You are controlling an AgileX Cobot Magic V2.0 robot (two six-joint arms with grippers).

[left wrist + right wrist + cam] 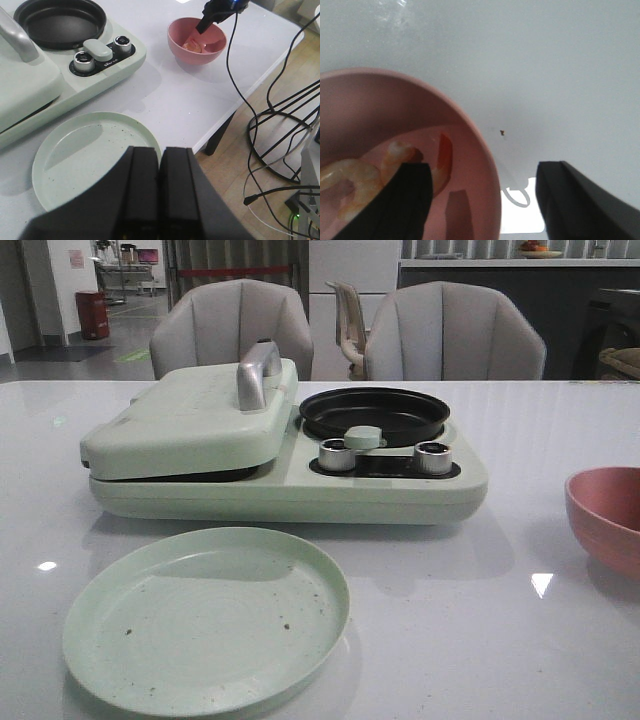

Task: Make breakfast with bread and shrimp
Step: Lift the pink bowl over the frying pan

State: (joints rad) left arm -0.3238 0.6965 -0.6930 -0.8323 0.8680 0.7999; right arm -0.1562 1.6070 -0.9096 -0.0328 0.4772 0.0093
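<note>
Several curled pink-orange shrimp (pixel 355 180) lie in the pink bowl (pixel 380 100); they also show in the left wrist view (pixel 192 46). My right gripper (pixel 482 170) is open and straddles the bowl's rim, one finger over the shrimp, the other outside over the table. It shows reaching into the bowl (pixel 180 50) in the left wrist view (pixel 204 24). My left gripper (pixel 160 150) is shut and empty above the near edge of the pale green plate (pixel 75 150). No bread is in view. Neither gripper shows in the front view.
A pale green breakfast maker (pixel 200 430) stands mid-table, its griddle lid closed, with a black round pan (pixel 375 412) and two silver knobs (pixel 433 457). The green plate (pixel 200 620) lies in front of it; the pink bowl (pixel 605 515) is at the right edge. Cables (pixel 270 100) hang beyond the table's edge.
</note>
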